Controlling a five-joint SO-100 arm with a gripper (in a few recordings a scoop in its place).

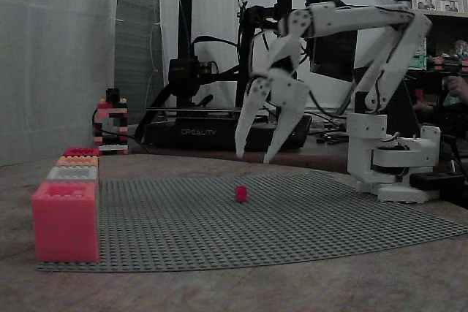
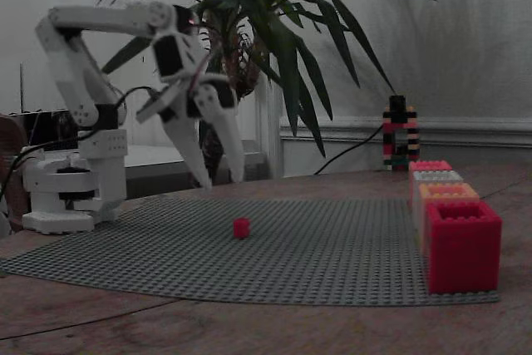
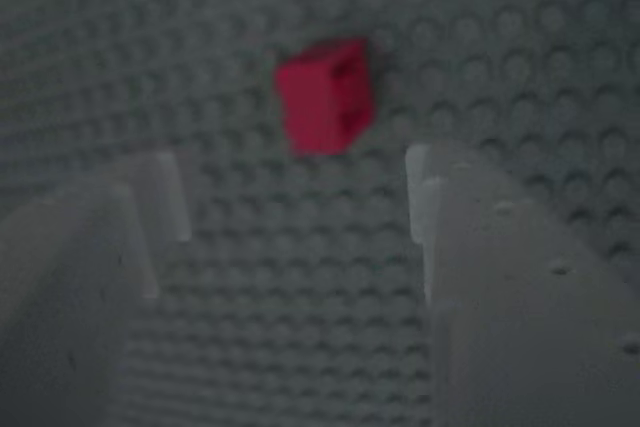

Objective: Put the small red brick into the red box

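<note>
A small red brick [image 1: 240,193] sits alone on the grey studded baseplate [image 1: 307,221], near its middle; it also shows as the red brick [image 2: 241,228] and blurred as the brick [image 3: 326,95]. My white gripper [image 1: 253,158] hangs open above the plate, fingertips spread and pointing down, a little behind and above the brick. From the other side the gripper [image 2: 220,182] is above and left of the brick. In the wrist view the gripper [image 3: 300,197] has nothing between its fingers. The red box [image 1: 65,221] stands at the plate's far left corner, open-topped, also seen as the red box [image 2: 462,244].
In front of the red box runs a row of boxes: orange [image 2: 445,191], grey [image 2: 436,177] and pink [image 2: 430,165]. A small brick tower [image 1: 110,126] stands off the plate. A 3D printer [image 1: 230,56] sits behind the arm's base [image 1: 387,158]. A potted plant [image 2: 266,31] rises behind.
</note>
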